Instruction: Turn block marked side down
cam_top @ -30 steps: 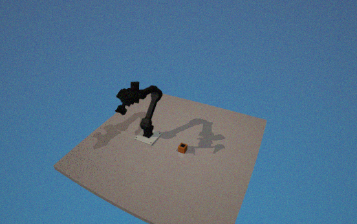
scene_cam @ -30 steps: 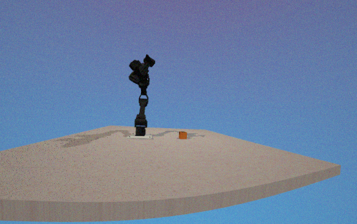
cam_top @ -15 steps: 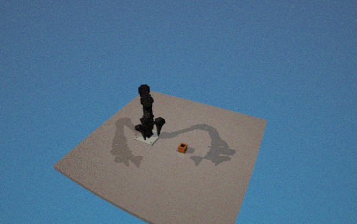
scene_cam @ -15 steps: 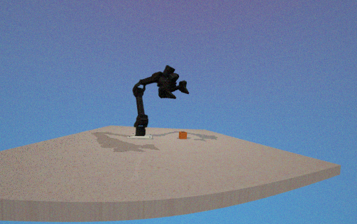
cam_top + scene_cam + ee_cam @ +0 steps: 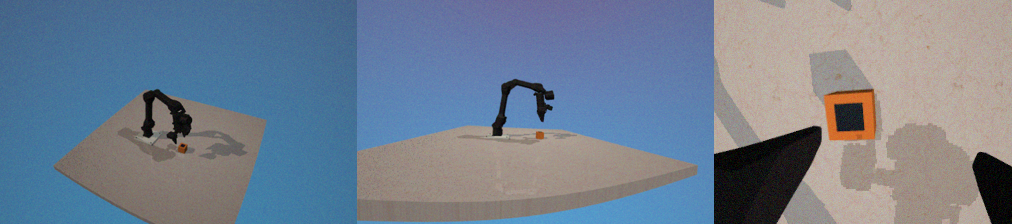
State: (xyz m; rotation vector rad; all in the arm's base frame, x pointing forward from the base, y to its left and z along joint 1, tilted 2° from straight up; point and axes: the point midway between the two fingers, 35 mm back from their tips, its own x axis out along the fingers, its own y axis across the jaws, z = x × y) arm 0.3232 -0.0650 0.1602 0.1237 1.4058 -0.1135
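The orange block (image 5: 182,150) (image 5: 540,135) (image 5: 869,116) rests flat on the table (image 5: 200,188) (image 5: 583,168) (image 5: 939,60). Its dark square mark (image 5: 183,145) (image 5: 849,117) faces up. My gripper (image 5: 180,138) (image 5: 542,120) (image 5: 898,147) is open and empty, pointing down above the block with a gap between the fingertips and the block's top. In the wrist view the block lies nearer the left finger and a little farther up the picture than the fingertips. The block's underside is hidden.
The arm's pale base plate (image 5: 149,138) (image 5: 502,137) stands on the table, left of the block in the top and exterior views. Shadows of the arm fall around the block. The table's edges are far from the block.
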